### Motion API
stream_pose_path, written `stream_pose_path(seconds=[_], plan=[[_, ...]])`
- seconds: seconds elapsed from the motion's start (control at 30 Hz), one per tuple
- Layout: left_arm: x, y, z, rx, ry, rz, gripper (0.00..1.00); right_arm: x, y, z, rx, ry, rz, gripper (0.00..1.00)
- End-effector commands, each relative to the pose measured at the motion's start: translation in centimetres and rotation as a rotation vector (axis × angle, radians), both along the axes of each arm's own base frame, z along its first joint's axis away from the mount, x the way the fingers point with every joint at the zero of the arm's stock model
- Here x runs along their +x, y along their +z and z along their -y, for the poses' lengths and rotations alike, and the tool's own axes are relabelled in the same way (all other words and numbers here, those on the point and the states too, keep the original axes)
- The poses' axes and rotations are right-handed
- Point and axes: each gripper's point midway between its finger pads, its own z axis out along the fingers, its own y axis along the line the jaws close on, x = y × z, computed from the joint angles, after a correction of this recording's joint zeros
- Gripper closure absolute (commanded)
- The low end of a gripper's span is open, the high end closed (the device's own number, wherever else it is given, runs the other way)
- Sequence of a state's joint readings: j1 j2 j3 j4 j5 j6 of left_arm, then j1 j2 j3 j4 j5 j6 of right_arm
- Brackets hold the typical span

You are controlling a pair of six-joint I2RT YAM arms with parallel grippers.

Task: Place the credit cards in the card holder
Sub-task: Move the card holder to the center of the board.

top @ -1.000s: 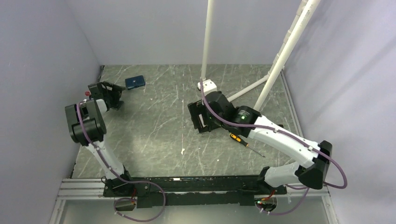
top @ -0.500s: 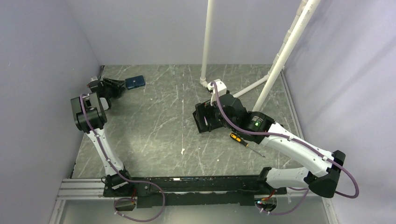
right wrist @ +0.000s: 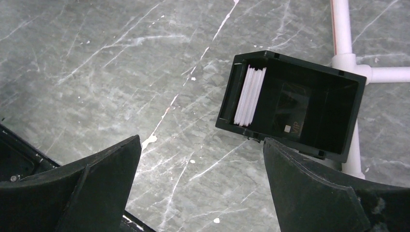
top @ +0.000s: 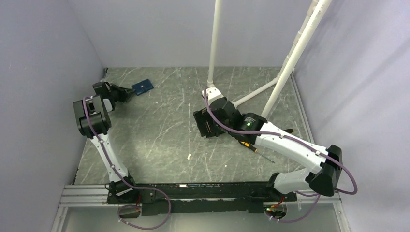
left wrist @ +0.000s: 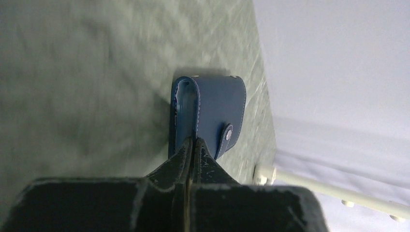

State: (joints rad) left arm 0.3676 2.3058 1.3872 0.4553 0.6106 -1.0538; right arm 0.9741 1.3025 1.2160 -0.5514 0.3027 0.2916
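The card holder, dark blue with a snap tab, sits at the far left of the floor, turned at an angle. My left gripper reaches out to it and is shut, its tips pinching the holder's near edge. The credit cards show as a stack of white cards standing on edge in a black open box, with a dark card lying flat beside them. My right gripper hovers open over bare floor just short of the box, holding nothing.
An orange-handled screwdriver lies right of the box under the right arm. A white pipe stand rises behind the box, and its foot touches the box's far side. The left wall stands close to the left arm.
My left gripper has closed on the card holder's edge, and the holder has turned and shifted slightly. The right arm swung right, then back left over the box, still open.
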Motion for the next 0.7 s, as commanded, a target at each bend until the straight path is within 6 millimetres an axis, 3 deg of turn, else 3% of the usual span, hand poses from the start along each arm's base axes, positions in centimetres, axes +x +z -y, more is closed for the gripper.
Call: stream_pose_path(seconds=[0.0, 0.13, 0.2, 0.23, 0.4, 0.53, 0.67], plan=[[-5.0, 2.3, 5.0, -0.054, -0.120, -0.138, 1.00, 0.0, -0.1, -0.8, 0.018, 0.025, -0.007, 0.00], [-9.3, 4.8, 10.9, -0.070, -0.225, -0.222, 1.00, -0.3, -1.9, -1.7, -0.019, 0.066, -0.061, 0.00], [-12.9, 4.8, 14.4, -0.027, -0.295, -0.268, 1.00, -0.6, -2.7, -2.1, -0.027, 0.090, -0.082, 0.00], [-14.8, 4.7, 15.2, 0.002, -0.318, -0.293, 1.00, -0.6, -3.1, -2.1, -0.033, 0.092, -0.092, 0.00], [-23.4, 4.3, 16.9, 0.047, -0.292, -0.324, 1.00, -1.7, -5.2, -3.6, 0.002, 0.149, -0.163, 0.00], [-27.1, 5.2, 17.5, 0.046, -0.308, -0.297, 1.00, -2.6, -6.8, -5.9, 0.090, 0.211, -0.250, 0.00], [-30.0, 4.6, 18.5, 0.010, -0.366, -0.340, 1.00, -2.8, -8.6, -7.7, 0.104, 0.246, -0.327, 0.04]])
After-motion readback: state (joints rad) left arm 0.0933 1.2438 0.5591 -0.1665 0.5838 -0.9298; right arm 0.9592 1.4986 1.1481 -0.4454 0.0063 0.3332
